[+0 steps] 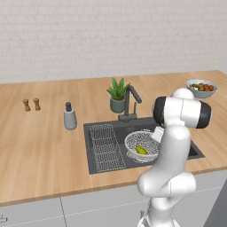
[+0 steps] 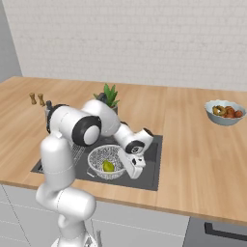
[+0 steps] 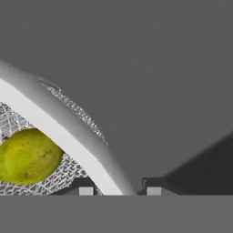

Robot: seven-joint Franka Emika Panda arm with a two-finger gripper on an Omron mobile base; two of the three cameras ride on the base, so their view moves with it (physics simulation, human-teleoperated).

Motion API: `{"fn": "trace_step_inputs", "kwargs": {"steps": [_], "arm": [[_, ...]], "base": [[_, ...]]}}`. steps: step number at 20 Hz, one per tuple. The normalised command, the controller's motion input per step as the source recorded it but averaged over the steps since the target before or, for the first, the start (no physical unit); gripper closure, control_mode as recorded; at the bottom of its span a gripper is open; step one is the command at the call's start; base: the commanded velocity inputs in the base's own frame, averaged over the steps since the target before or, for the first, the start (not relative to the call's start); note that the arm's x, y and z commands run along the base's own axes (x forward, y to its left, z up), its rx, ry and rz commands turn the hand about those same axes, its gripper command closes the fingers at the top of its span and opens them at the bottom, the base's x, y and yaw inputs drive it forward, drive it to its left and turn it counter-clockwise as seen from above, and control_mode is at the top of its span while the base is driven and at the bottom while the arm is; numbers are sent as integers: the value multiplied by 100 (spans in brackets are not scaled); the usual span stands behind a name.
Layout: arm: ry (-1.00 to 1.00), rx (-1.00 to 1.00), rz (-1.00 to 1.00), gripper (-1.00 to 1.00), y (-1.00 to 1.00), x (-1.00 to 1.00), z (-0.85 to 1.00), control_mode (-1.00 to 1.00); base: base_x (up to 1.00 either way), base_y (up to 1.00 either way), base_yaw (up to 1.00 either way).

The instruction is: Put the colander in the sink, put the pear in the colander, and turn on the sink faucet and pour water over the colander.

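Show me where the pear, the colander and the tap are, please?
pear [image 2: 108, 166]: right base view, its yellow-green middle.
colander [image 1: 133, 138]: left base view, far rim.
sink faucet [image 1: 127, 103]: left base view, upright stem.

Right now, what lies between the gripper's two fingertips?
In the hand view, the colander's white rim runs down between the gripper's two fingertips. The pear lies inside the mesh, left of the rim.

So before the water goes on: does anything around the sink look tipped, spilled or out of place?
Nothing stands out. The colander sits upright in the sink with the pear inside, beside the wire rack; the gripper straddles its rim.
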Motion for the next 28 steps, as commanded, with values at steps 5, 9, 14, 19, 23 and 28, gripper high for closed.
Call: {"fn": "trace_step_inputs", "kwargs": {"steps": [5, 9, 14, 19, 23, 28], "arm": [[0, -15, 1, 100, 11, 6, -20, -100], [0, -11, 1, 100, 9, 7, -12, -100], [0, -2, 1, -100, 13, 0, 2, -100], [-2, 0, 0, -100, 2, 0, 7, -100], [-6, 0, 0, -100, 0, -1, 6, -100], [-1, 0, 0, -100, -10, -6, 21, -100]], "base": [[0, 0, 0], [0, 0, 0], [0, 0, 0], [0, 0, 0], [0, 0, 0], [0, 0, 0]]}}
